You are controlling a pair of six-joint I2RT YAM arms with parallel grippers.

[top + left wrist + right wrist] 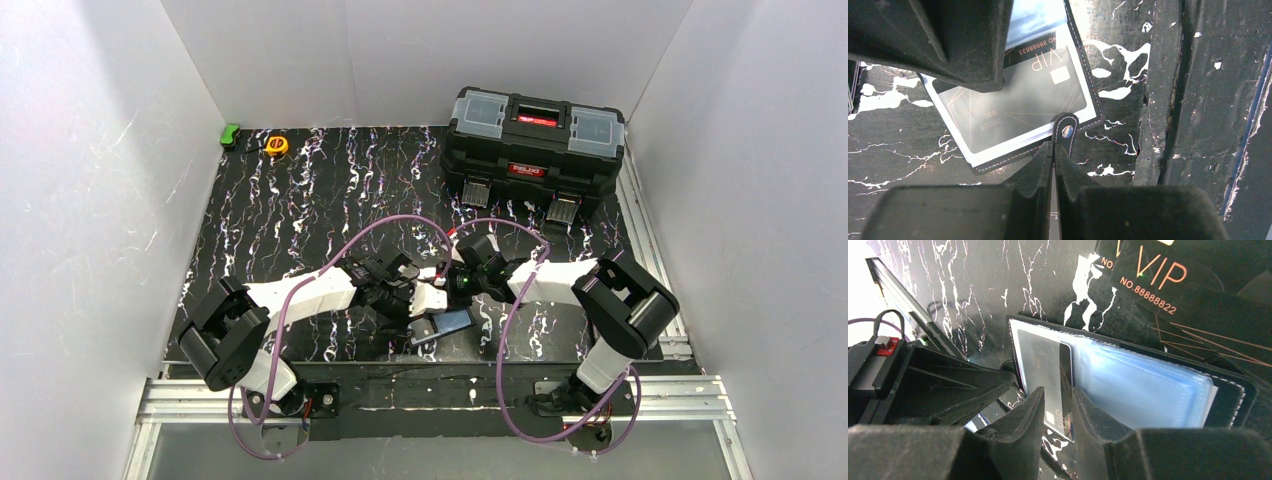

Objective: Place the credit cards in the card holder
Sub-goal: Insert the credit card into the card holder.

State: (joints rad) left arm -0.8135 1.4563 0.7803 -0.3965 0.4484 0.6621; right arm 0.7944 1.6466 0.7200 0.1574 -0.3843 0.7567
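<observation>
1. Top external view looks steeply down from far above and behind both pairs of jaws, covering the whole table (300, 200)
2. Left wrist view looks along its jaws, very close, at the card holder (1018, 100) just beyond their tips
3. Right wrist view looks low past its jaws, equally close; all three views share the card holder

White walls stand all around me: the back wall (420, 60) at 12 o'clock, the left wall (90, 200) at 9 o'clock and the right wall (760, 200) at 3 o'clock. They are bright, with shiny streaks of light. My table (300, 200) is black with squiggly white lines. A big black toolbox (535, 150) sits at 1 o'clock. A yellow tape measure (276, 145) and a little green thing (230, 134) lie at 11 o'clock. Silver metal rails (200, 400) run along the table's edge at 6 o'clock.
</observation>
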